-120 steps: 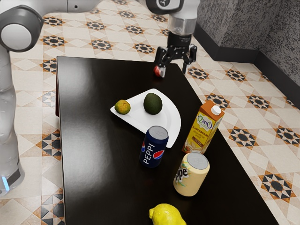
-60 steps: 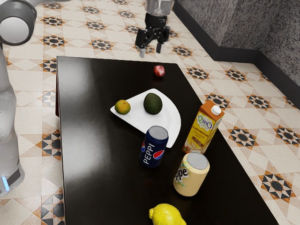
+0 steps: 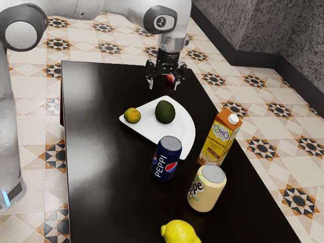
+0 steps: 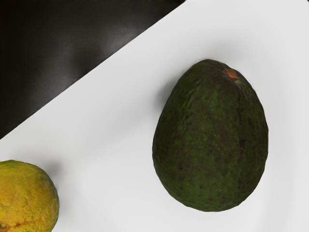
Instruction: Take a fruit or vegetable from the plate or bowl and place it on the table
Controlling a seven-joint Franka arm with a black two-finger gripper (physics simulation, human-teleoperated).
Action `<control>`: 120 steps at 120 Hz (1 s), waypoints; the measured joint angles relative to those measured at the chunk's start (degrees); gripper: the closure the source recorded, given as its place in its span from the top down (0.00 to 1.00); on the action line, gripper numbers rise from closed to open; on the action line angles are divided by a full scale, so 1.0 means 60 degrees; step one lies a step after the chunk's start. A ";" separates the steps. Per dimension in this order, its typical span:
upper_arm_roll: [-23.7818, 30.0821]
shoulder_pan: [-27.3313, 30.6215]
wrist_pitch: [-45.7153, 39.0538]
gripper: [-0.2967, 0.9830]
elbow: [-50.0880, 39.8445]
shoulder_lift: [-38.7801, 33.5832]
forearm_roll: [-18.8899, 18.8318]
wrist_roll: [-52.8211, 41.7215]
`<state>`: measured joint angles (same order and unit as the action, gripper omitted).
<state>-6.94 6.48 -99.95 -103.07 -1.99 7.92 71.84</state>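
The avocado (image 4: 210,140) lies on the white plate (image 3: 186,129), egg-shaped, dark green and speckled, with a brown stem scar. A mottled orange-green citrus fruit (image 3: 132,115) sits near it. The hand (image 3: 162,85) hangs above, fingers spread, gripping nothing.

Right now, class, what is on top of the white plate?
An avocado and a small orange-green fruit sit on the plate. The spots beneath them are covered and cannot be seen.

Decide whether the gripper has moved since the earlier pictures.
Yes: in the exterior view, the gripper appears closer to the white plate than in either earlier picture.
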 joint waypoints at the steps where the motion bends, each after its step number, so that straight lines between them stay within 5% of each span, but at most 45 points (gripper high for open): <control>1: 0.0000 0.0041 -0.0021 0.77 0.0001 0.0043 0.0035 -0.0090; 42: 0.0460 0.1210 -0.0862 0.77 0.0021 0.0717 0.0584 -0.3419; 92: 0.0092 -0.1793 -0.1990 0.77 -0.1014 -0.0037 0.0876 -0.5667; 120: -0.0172 0.0249 -0.2177 0.77 -0.1845 -0.0895 0.0793 -0.6261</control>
<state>-7.97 7.97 -113.01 -114.14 -7.36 12.68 34.28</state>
